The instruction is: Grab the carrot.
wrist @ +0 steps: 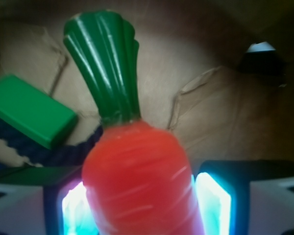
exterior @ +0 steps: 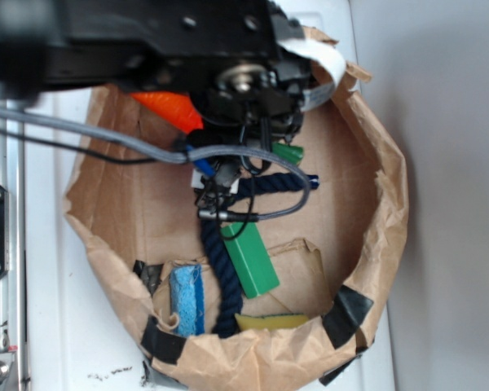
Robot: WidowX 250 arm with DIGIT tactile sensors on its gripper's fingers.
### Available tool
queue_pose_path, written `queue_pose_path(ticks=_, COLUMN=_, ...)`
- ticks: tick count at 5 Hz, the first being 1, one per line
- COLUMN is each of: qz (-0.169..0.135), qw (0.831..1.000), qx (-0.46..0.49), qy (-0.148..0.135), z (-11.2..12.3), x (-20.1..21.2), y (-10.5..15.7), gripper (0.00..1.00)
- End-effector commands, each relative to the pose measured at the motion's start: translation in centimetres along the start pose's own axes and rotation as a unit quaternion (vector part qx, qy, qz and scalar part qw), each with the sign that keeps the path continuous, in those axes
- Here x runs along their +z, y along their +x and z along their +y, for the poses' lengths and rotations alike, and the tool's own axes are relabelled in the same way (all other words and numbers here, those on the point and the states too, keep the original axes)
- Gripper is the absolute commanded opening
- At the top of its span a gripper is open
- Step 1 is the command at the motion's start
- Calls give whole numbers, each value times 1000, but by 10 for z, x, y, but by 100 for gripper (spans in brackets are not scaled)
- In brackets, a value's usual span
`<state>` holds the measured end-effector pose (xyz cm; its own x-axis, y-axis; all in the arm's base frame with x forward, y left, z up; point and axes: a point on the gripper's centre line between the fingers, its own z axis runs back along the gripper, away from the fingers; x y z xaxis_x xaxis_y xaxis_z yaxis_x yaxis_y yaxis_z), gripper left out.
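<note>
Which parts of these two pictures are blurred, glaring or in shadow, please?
Exterior view: the black arm at the top is smeared and out of focus; the carrot partly sits in its shadow. Wrist view: the carrot is soft at close range, and the gripper pads glow bright cyan-white; the far corner is dark.

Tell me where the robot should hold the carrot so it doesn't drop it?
Hold the carrot on its thick orange body, one finger on each side. That's the widest part and looks easier to hold than the thin green stem. In the wrist view the end effector already has a finger either side of the body, so it probably only needs to hold tight.
</note>
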<state>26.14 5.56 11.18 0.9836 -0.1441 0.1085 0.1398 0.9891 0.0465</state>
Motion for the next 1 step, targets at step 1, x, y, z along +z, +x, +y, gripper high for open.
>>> queue_pose_path(ticks=1, qz=-48, qw=998, qx=-30, qy=12, z=-26, x=43, y=8, gripper=0)
